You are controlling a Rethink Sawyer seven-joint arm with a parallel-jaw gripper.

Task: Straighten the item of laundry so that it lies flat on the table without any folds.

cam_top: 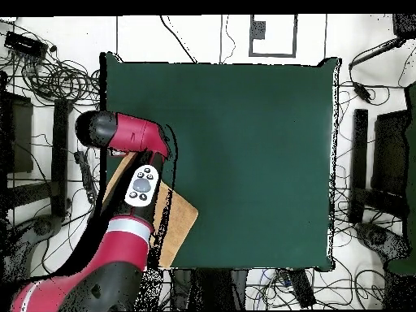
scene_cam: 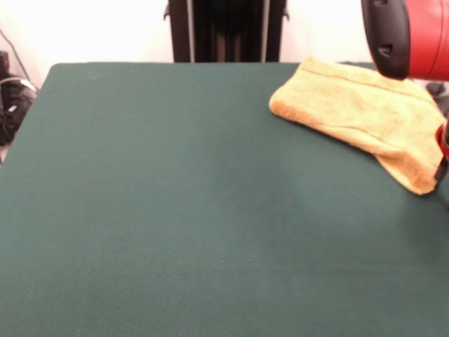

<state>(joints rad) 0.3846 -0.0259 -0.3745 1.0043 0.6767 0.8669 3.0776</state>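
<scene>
My glossy red robot arm (cam_top: pixel 122 244) has rounded black joint caps, a pale grey band around 1 link, and a white oval control pad (cam_top: pixel 142 184) with dark buttons.

The green table (scene_cam: pixel 175 210) carries one thing. A folded towel (scene_cam: pixel 358 112) lies on it beneath the arm (cam_top: pixel 134 195), at the table's edge.

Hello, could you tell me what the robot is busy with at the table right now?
The red and black arm is reaching over a tan towel that lies at one corner of the green table, close to the robot's side. The towel is not flat yet: it looks doubled over on itself, with one end near the table's edge. The arm hides much of the towel from above, and its gripper is hardly visible, so whether it has hold of the cloth cannot be told.
</scene>
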